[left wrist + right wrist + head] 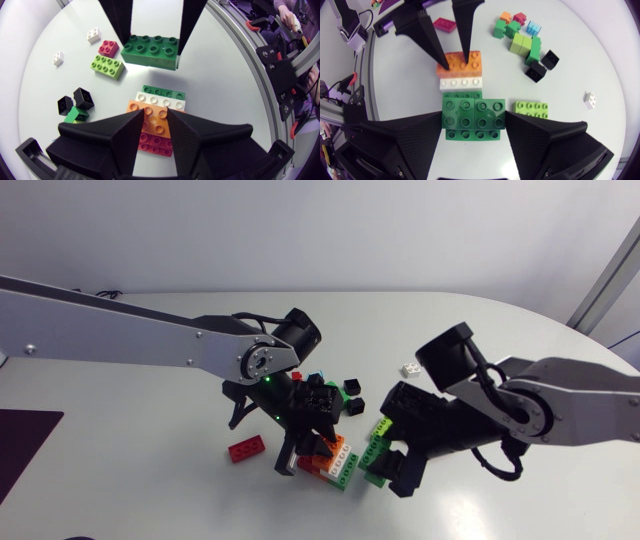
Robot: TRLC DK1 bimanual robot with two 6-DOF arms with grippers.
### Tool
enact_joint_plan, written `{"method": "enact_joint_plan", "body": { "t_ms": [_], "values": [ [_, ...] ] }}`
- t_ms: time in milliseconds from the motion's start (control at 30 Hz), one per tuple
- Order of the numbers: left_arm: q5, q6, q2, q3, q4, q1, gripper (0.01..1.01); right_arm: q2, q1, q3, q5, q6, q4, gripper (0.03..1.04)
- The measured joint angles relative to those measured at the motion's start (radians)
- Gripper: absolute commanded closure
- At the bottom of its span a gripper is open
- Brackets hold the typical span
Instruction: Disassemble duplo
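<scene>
Listing duplo: stacked green, white, orange and red plastic bricks [160,102] on the white desk [225,100], judged light, rigid, slick-sided, best pinched across opposite walls; left end effector [155,127] over the orange layer [152,116], grip cannot be told; right end effector [472,131] clamping a separate dark-green studded brick [150,50] alongside.

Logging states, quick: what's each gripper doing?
Left gripper: nearly shut, tips on the orange brick.
Right gripper: shut on the green brick.
</scene>
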Motion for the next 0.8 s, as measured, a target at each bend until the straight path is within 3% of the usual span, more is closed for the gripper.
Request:
{"method": "enact_joint_plan", "body": {
  "t_ms": [167,200,233,267,300,467,700,800],
  "values": [
    [-0.004,-0.008,-0.002,0.001,0.0,0.0,0.675,0.048,0.027,-0.065,0.054,-0.011,0.05,0.61],
    [-0.006,-0.015,-0.003,0.001,0.0,0.0,0.667,0.068,0.034,-0.07,0.067,-0.012,0.066,0.55],
    [-0.008,-0.022,-0.004,0.001,0.0,0.0,0.639,0.082,0.039,-0.071,0.07,-0.018,0.084,0.4],
    [-0.008,-0.023,-0.006,0.001,0.0,0.0,0.597,0.09,0.045,-0.068,0.074,-0.02,0.099,0.17],
    [-0.011,-0.026,-0.007,0.001,0.0,0.0,0.551,0.098,0.051,-0.065,0.078,-0.023,0.106,0.05],
    [-0.037,-0.038,-0.024,0.0,-0.002,0.0,0.334,0.097,0.08,-0.06,0.096,-0.022,0.084,0.06],
    [-0.034,-0.052,-0.071,0.0,-0.002,-0.024,0.164,-0.041,0.083,-0.06,0.096,-0.023,-0.003,0.06],
    [-0.033,-0.054,-0.071,0.0,-0.002,-0.047,0.136,-0.068,0.078,-0.068,0.097,-0.023,-0.004,0.06]
  ]
}}
